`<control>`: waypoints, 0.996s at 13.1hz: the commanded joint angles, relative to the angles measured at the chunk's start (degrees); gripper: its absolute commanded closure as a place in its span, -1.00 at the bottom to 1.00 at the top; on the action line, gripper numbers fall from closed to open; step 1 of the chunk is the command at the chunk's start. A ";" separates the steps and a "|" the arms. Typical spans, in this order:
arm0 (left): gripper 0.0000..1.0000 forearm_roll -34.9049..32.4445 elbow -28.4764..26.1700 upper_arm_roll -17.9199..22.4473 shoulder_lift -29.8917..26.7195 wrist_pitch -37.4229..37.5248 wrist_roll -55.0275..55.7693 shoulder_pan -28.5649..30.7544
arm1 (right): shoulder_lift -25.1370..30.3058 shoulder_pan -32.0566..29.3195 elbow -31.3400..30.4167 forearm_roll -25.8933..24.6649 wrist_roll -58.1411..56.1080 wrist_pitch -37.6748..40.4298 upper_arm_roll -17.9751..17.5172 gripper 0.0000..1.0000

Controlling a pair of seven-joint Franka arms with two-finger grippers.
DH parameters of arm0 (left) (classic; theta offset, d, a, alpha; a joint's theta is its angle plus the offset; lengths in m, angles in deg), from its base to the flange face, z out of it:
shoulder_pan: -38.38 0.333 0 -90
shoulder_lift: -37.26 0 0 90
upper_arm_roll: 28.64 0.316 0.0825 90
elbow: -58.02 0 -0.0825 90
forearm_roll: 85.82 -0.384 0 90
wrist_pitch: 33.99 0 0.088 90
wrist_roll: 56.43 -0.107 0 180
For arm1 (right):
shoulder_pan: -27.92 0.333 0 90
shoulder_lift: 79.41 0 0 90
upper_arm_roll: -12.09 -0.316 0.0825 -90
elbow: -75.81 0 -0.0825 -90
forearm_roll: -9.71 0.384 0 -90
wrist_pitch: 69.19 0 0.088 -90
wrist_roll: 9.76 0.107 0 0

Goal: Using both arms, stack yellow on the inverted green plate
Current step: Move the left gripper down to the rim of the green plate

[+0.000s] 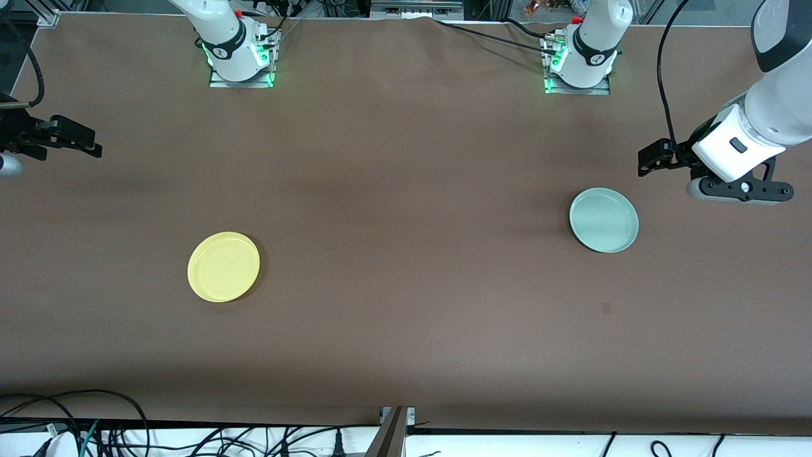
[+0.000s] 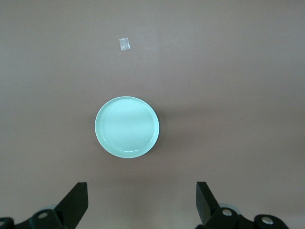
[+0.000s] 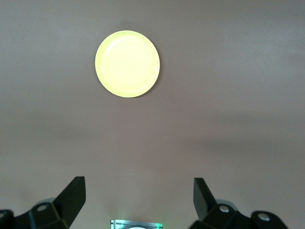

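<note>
two plates apart, both arms up and empty

the yellow plate (image 1: 223, 266) lies on the brown desk (image 1: 406, 254) toward the right arm's end, and the green plate (image 1: 603, 219) lies toward the left arm's end, well apart from it and slightly farther from the front camera. the green plate appears rim-up, so by my reading it is not yet inverted.

the left gripper (image 1: 653, 158) hangs over the desk at about 1 o'clock from the green plate on the front view's face; its jaws stand wide and hold nothing. in the left wrist view the green plate (image 2: 127, 127) sits ahead of the spread jaws, slightly off their midline.

the right gripper (image 1: 79, 141) hovers over the desk's edge at about 10 o'clock from the yellow plate, jaws wide and empty. in the right wrist view the yellow plate (image 3: 127, 64) lies well ahead of them.

each arm is nearer its own plate. both plates are round, so no long axis matters; a rim grasp looks likely, with the left arm on green first.

a small pale patch (image 1: 606, 308) marks the desk at 6 o'clock from the green plate.
</note>
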 commanded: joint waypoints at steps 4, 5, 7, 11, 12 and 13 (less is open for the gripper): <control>-1.00 -0.07 1.57 0.32 4.82 3.94 -0.10 -0.66 | -0.97 -0.15 1.24 0.70 0.58 0.14 0.03 -1.00; -1.00 -0.07 1.49 0.40 4.91 4.11 -0.10 -0.74 | -0.97 -0.07 1.24 0.70 0.58 0.14 0.03 -1.00; -1.00 -0.24 1.48 0.49 5.61 4.11 -0.18 -0.57 | -0.88 -0.07 1.24 0.70 0.49 0.14 -0.06 -1.00; -1.00 -0.24 2.62 0.93 11.05 4.20 -0.54 -0.04 | -0.88 0.02 1.24 0.78 0.49 0.14 -0.06 -1.00; -1.00 -0.24 2.89 1.02 11.93 4.29 -0.71 0.22 | -0.88 -0.07 1.24 0.78 0.49 0.14 -0.06 -1.00; -1.00 -0.24 2.89 1.11 12.20 4.29 -0.62 0.13 | -0.88 -0.07 1.24 0.78 0.49 0.14 -0.06 -1.00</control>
